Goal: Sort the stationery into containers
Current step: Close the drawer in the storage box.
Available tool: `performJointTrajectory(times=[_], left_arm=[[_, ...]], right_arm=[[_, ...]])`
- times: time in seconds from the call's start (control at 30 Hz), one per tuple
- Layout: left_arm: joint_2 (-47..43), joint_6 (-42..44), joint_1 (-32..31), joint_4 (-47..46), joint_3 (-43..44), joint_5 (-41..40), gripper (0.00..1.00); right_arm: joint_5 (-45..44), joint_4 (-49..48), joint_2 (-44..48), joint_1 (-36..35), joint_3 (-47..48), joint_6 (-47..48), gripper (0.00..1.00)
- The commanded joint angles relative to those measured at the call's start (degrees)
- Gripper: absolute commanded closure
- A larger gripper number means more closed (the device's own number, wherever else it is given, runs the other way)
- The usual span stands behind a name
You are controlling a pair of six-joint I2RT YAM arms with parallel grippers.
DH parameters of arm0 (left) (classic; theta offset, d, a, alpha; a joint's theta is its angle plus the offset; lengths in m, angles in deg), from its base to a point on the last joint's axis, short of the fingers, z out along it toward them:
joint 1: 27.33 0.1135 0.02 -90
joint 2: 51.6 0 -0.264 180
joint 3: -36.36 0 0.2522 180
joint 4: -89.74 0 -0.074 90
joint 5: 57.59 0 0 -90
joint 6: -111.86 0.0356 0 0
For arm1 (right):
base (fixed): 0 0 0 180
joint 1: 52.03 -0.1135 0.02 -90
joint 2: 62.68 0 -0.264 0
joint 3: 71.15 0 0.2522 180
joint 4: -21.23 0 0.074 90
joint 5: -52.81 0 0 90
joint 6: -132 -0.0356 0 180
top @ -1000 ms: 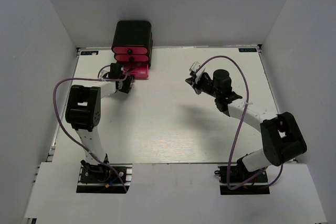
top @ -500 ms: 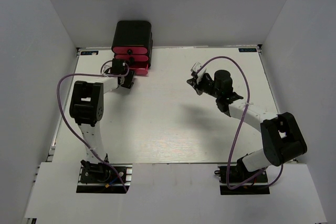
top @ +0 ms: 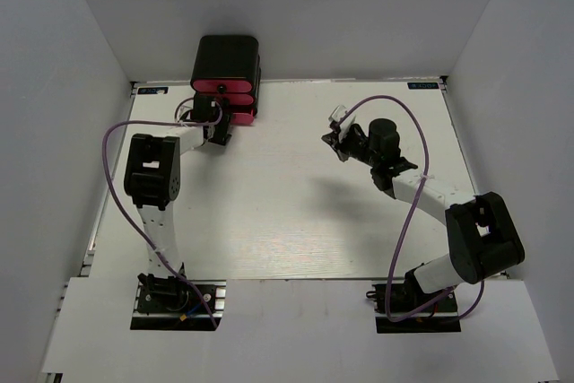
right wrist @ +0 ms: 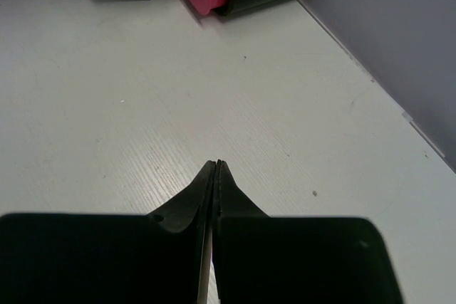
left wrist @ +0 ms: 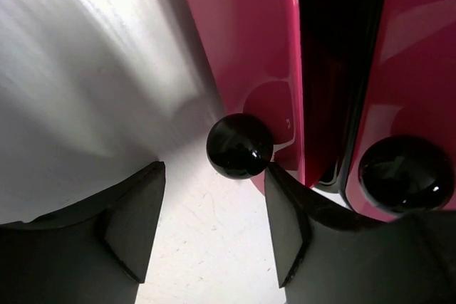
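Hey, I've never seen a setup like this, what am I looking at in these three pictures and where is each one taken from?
Two robot arms are bolted to a white table. One picture looks down from above; the other two come from a camera on each wrist, so the dark shapes there are that arm's fingers. At the far edge stands a black cabinet with pink drawers. The left gripper is open, a drawer's black knob right at its tips. The right gripper is shut above the table, holding nothing visible.

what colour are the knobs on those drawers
Glossy black knobs, set on pink-red drawers. The left wrist view shows them best.
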Motion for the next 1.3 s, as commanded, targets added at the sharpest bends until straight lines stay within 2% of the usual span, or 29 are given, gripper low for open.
performJointTrajectory(times=[0.0,0.47,0.53,0.57,0.63,0.73,0.8,1.03,1.17,1.27], left_arm=[[2.65,0.6,0.19,4.02,0.69,-0.64,0.3],[4.32,0.6,0.19,3.41,1.84,0.41,0.24],[4.32,0.6,0.19,2.8,1.84,0.94,0.32],[4.32,1.21,0.19,2.79,1.23,0.94,0.48],[3.62,1.83,0.19,2.09,-0.09,0.94,0.54],[1.34,2.36,0.19,0.86,-2.81,0.94,0.54],[0.11,2.88,0.19,0.25,-5.01,0.42,0.6],[-0.95,2.89,0.19,0.86,-8.09,-0.9,0.6],[-1.48,2.28,0.19,4.19,-7.57,-3.53,0.61],[-2.53,0.52,0.19,9.37,-6.96,-6.43,0.56]], right_arm=[[0.2,-0.58,1.19,0.54,0.14,-0.25,1.0],[0.46,-0.58,1.11,1.42,-0.13,0.11,1.0],[0.37,-0.41,1.11,1.68,-0.13,0.19,1.0],[0.46,-0.41,1.19,1.77,-0.13,0.28,1.0],[0.55,-0.41,1.28,1.69,-0.39,0.28,1.0],[0.72,-0.41,1.46,1.86,-0.83,0.28,1.0],[0.99,-0.41,1.55,1.86,-1.09,0.19,1.0],[1.25,-0.41,1.37,1.77,-1.09,0.28,1.0],[1.08,-0.5,1.72,1.95,-1.27,0.37,1.0],[0.99,-0.58,1.81,2.12,-1.35,0.28,1.0]])
